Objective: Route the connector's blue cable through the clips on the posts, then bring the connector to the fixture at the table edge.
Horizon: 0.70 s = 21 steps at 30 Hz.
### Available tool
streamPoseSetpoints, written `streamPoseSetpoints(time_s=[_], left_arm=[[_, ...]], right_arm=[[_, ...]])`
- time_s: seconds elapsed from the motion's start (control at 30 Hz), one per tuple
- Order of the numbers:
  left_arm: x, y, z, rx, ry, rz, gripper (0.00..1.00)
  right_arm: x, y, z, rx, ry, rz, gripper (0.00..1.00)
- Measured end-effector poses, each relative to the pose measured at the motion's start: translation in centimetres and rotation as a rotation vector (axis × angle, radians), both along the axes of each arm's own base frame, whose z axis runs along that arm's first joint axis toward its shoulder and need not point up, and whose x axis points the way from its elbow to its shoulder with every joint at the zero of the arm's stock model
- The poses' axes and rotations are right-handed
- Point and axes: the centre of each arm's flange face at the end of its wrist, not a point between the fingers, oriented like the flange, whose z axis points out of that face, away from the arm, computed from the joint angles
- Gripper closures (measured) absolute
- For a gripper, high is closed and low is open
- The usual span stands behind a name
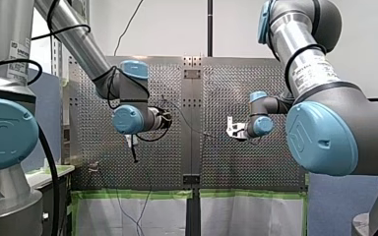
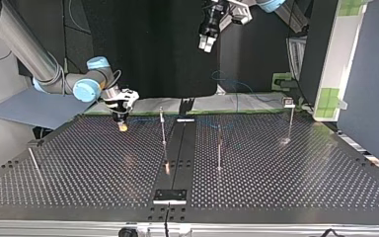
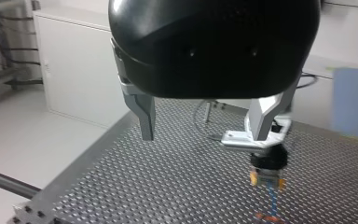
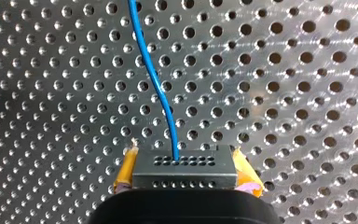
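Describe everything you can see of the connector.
The connector is a small dark rectangular block, plastic by its look, with two rows of tiny holes on the top face and one row on the front face. My right gripper grips it between yellow pads, one on either side. The blue cable leaves the middle of one hole row and runs out over the perforated table. In the top view it seems held clear of the table, near the far edge at the view's left.

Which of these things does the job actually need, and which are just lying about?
For the job: the connector, its blue cable, my right gripper holding it, the posts, the perforated table, my left gripper, open.
Just about: the white cabinet, the blue board, the green tape.
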Motion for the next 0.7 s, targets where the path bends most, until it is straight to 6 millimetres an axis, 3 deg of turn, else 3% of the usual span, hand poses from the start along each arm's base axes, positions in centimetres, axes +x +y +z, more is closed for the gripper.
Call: streamPoseSetpoints(time_s=[0.13, 0.3, 0.7], left_arm=[[-0.6, 1.1, -1.1, 0.031, 0.017, 0.008, 0.00], [-1.4, 2.3, -2.3, 0.082, 0.033, 0.015, 0.00], [-0.6, 2.6, -2.3, 0.093, -0.020, -0.010, 0.00]], right_arm=[[-0.7, -0.2, 0.2, 0.010, 0.010, -0.026, 1.00], [-1.7, -0.8, 1.8, -0.006, 0.011, -0.076, 1.00], [-3.6, -0.9, 8.4, -0.059, -0.015, -0.173, 1.00]])
